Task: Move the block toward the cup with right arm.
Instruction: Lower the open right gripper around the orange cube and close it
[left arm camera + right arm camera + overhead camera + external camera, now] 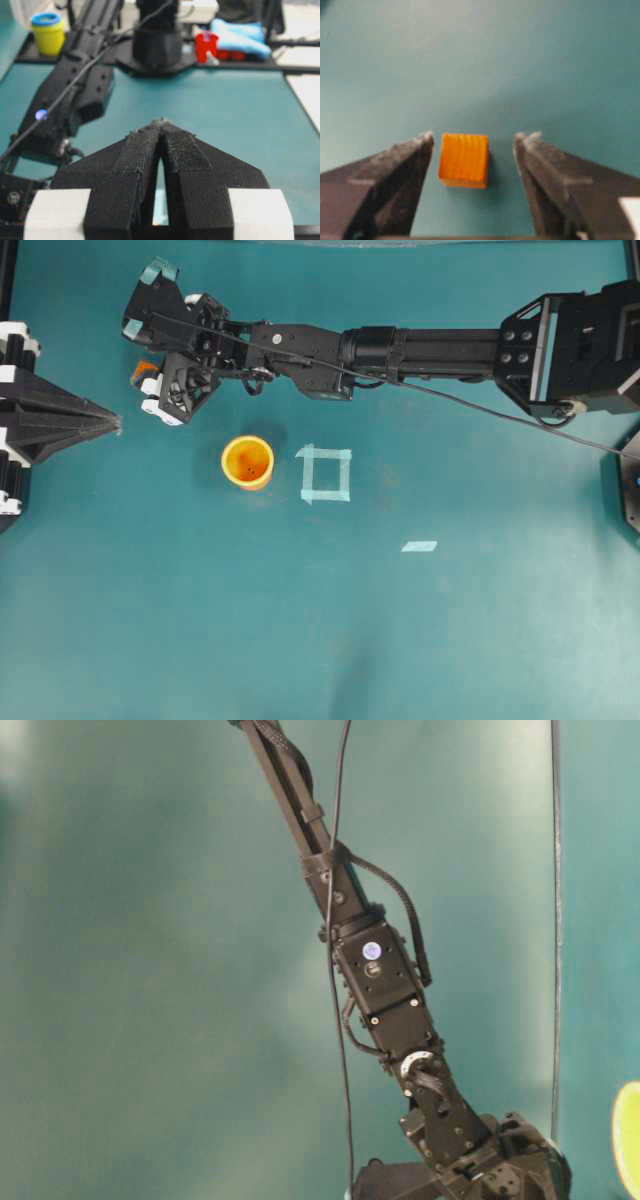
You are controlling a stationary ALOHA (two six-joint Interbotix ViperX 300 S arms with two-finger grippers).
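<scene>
Right gripper (pixel 474 142): jaws spread wide, nothing held. In the right wrist view the block (pixel 464 159) sits on the teal table (pixel 480 60) between the two fingertips, a clear gap on each side, slightly nearer the left-hand finger. No contact visible on either face.

Overhead view: the right arm (pixel 420 350) reaches across from the right edge to the upper left of the table. The block (pixel 144 370) shows only as a sliver of orange beside the gripper body; most of it is hidden beneath. The cup (pixel 247 461) stands upright, well apart from the block, toward the lower right of it in this view. A pale tape square (pixel 326 474) lies just beside the cup on its right; a short tape strip (pixel 419 546) lies further off.

Step in hand, by judgement: the approach is done, the grasp is not yet made. The next move calls for closing the jaws squarely on the block, then carrying or sliding it toward the cup. Risk: an off-centre close could nudge or turn the block.

Left gripper (pixel 161 125): fingertips pressed together, empty, parked at the left edge and pointing across the table.

Containers: the cup's inside looks dark orange; whether anything lies in it cannot be told. Beyond the table, a yellow tub (pixel 48 34) with a blue rim and a small red cup (pixel 206 46); contents not visible.
</scene>
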